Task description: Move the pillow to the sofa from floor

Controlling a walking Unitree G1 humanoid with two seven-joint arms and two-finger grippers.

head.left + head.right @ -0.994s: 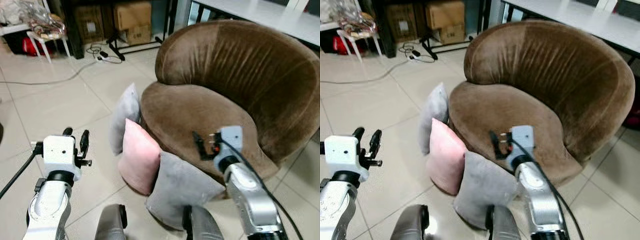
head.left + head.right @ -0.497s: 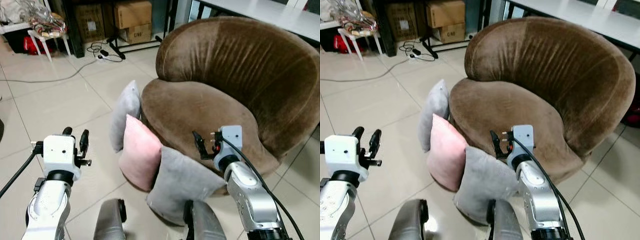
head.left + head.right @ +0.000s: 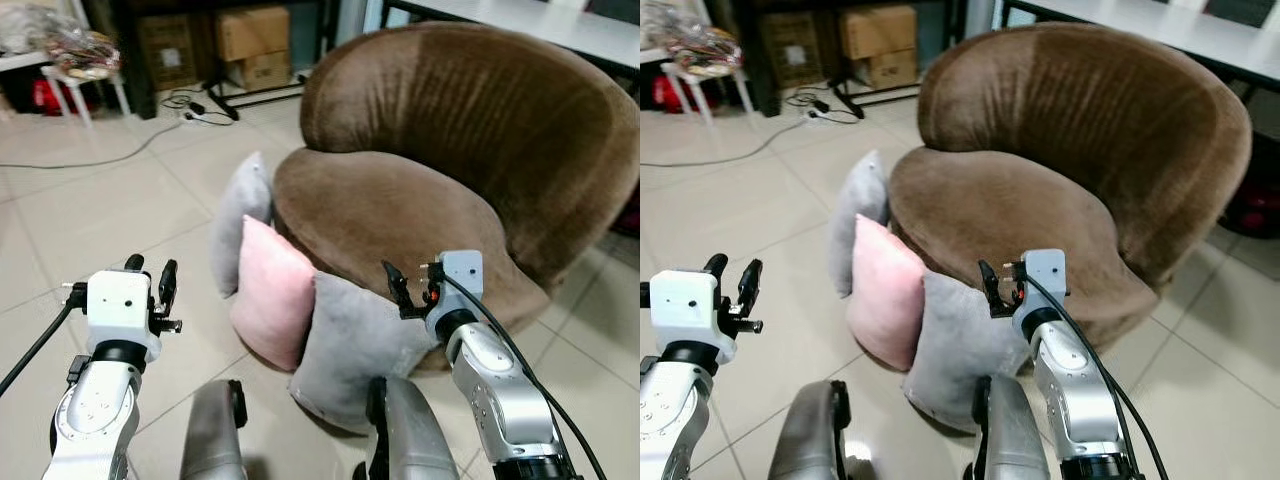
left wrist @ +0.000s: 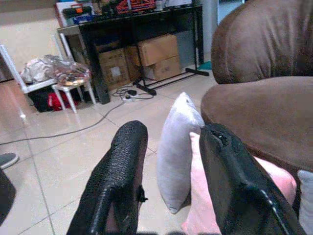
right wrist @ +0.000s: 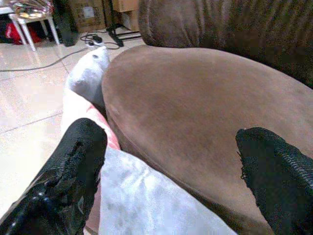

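Underfoot, pale floor tiles [image 3: 120,200] surround the brown sofa [image 3: 440,170].

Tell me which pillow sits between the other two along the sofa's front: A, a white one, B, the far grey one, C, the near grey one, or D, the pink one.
D: the pink pillow leans against the sofa with the far grey pillow on one side and the near grey pillow on the other.
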